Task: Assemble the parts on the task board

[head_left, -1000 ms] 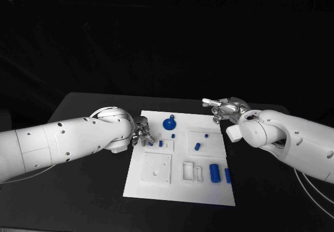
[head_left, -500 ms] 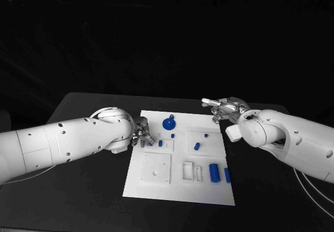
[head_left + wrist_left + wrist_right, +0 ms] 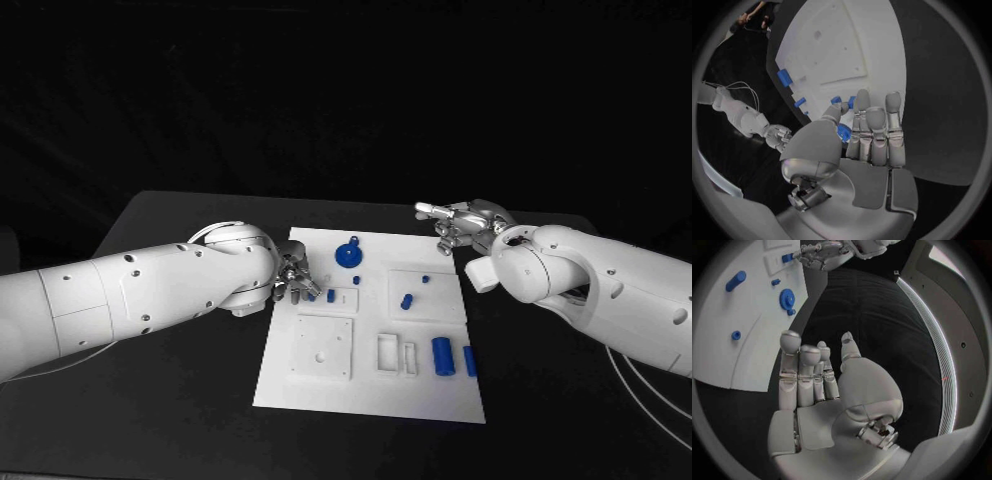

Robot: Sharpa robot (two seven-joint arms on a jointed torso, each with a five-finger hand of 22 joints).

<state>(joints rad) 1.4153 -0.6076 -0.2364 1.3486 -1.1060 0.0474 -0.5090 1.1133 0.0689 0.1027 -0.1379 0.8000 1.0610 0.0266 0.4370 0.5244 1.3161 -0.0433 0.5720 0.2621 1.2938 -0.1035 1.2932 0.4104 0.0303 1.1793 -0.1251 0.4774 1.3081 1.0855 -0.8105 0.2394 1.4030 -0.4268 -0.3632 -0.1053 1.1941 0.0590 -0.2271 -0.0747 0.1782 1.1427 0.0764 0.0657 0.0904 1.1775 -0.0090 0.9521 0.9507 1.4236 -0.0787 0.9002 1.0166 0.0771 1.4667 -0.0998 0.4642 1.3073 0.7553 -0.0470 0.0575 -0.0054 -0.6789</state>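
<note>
The white task board [image 3: 372, 392] lies mid-table. On it are a blue gear [image 3: 349, 256], small blue pegs [image 3: 332, 296] [image 3: 408, 301] and two blue cylinders [image 3: 444, 357] near the right edge. My left hand [image 3: 299, 280] hovers at the board's left edge, its fingers [image 3: 873, 125] straight and together with the thumb beside them. A blue piece [image 3: 844, 132] shows between thumb and fingers; whether it is held is unclear. My right hand [image 3: 459, 222] sits past the board's far right corner. Its fingers [image 3: 801, 370] are extended and it holds nothing.
The board carries raised white blocks with recesses, a square one [image 3: 325, 345] at the near left and slotted ones [image 3: 397, 355] beside the cylinders. Black table [image 3: 173, 400] surrounds the board on all sides. In the right wrist view the gear [image 3: 787, 298] lies beyond my fingertips.
</note>
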